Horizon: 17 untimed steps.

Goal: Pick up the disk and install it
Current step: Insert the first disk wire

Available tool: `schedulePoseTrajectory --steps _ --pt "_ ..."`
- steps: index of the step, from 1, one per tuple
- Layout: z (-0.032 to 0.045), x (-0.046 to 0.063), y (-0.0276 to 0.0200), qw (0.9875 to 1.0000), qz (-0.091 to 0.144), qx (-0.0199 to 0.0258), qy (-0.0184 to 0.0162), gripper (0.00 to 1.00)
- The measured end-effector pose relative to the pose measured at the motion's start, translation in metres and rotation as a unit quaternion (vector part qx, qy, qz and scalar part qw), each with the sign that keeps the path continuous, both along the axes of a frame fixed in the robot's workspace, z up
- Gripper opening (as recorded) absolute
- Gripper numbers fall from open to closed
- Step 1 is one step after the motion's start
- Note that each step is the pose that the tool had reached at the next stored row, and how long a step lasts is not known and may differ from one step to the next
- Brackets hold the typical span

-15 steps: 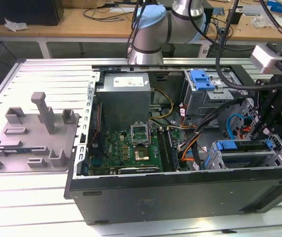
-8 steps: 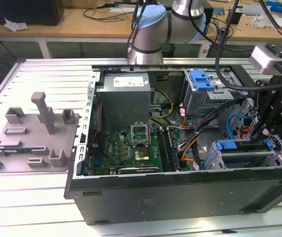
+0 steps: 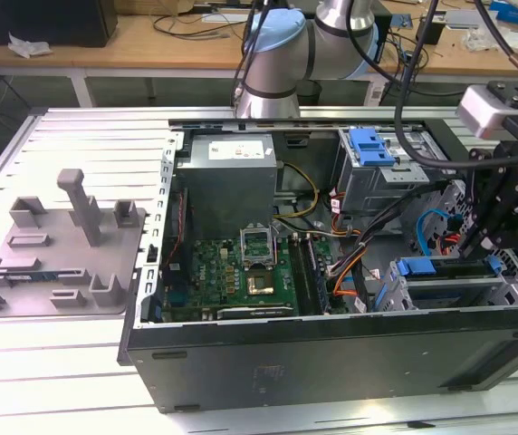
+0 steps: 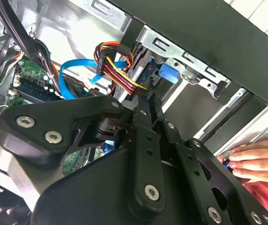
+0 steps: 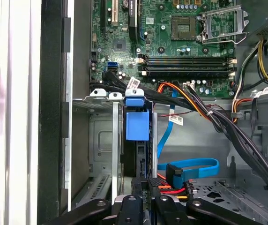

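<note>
The disk point(image 5: 137, 125) stands on edge in a slot of the metal drive cage point(image 5: 99, 140), with its blue carrier tab toward the motherboard. In the exterior view the disk point(image 3: 419, 267) sits in the front bay at the right of the open computer case point(image 3: 331, 353). My gripper point(image 5: 145, 185) is at the disk's other end, and its black fingers look shut on the narrow edge. In the second wrist view my gripper point(image 4: 145, 101) points at the blue tab point(image 4: 168, 73) in the cage. In the exterior view my gripper point(image 3: 478, 243) hangs just above that bay.
A bundle of power wires point(image 4: 120, 65) and a blue data cable point(image 5: 190, 168) lie close beside the cage. A hand point(image 4: 258, 161) rests on the table's edge. A bare blue bracket point(image 3: 372, 145) lies on the rear cage. A grey fixture plate point(image 3: 60, 245) sits to the exterior view's left.
</note>
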<state>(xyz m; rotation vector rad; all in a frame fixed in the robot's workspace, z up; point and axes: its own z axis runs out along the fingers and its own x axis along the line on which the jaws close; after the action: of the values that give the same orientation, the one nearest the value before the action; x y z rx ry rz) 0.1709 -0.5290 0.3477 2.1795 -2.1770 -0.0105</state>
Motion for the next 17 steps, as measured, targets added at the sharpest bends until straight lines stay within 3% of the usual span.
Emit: schedulePoseTrajectory --steps 17 --pt "-0.0063 0.0009 0.0000 1.0000 -0.001 -0.0003 0.0000 0.16"
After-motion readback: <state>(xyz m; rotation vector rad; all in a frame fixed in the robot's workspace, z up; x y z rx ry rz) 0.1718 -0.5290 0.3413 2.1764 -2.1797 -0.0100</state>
